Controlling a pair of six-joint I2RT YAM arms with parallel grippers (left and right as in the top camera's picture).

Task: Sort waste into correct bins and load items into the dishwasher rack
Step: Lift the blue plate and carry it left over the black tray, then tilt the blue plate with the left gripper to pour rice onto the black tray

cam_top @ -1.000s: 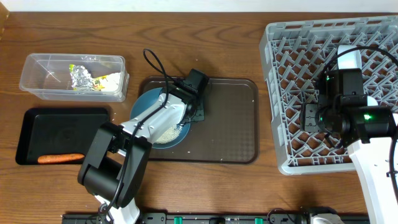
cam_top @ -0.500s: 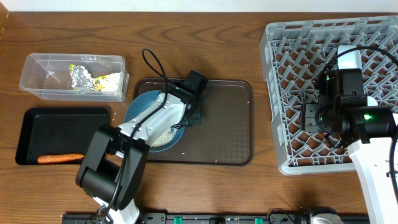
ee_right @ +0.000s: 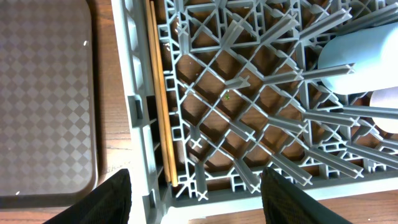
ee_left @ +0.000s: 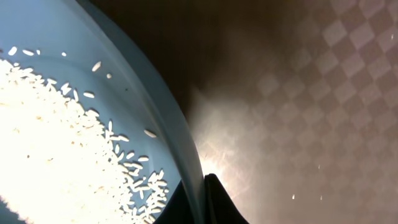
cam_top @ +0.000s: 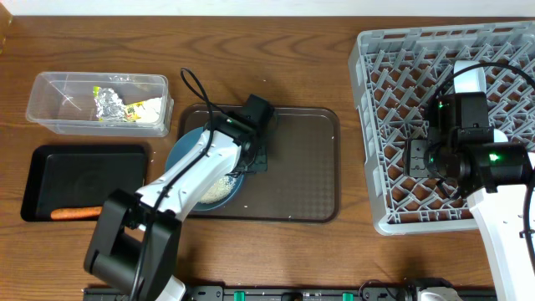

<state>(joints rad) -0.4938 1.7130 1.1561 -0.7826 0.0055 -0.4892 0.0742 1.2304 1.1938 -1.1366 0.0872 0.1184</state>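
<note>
Teal-blue dish (cam_top: 180, 155), heaped with rice (ee_left: 56, 137), is held just above the 9 o'clock end of the brown serving tray (cam_top: 301, 167) on your tabletop. Rice disposal is in hand, I judge. Your left gripper (ee_left: 200, 199) is nearly closed, pinching the rim at 2 o'clock. Next, carry it level to the black tray (cam_top: 84, 171) at 8 o'clock, then tip. Your right gripper (ee_right: 199, 193) hangs part open and empty over the dishwasher rack (cam_top: 393, 50).

Wooden table (cam_top: 276, 50): clear tub (cam_top: 58, 100) at 10 o'clock, black tray (cam_top: 84, 171) at 8, brown tray (cam_top: 301, 167) centre, grey rack (cam_top: 393, 75) (biggest) at 3.
</note>
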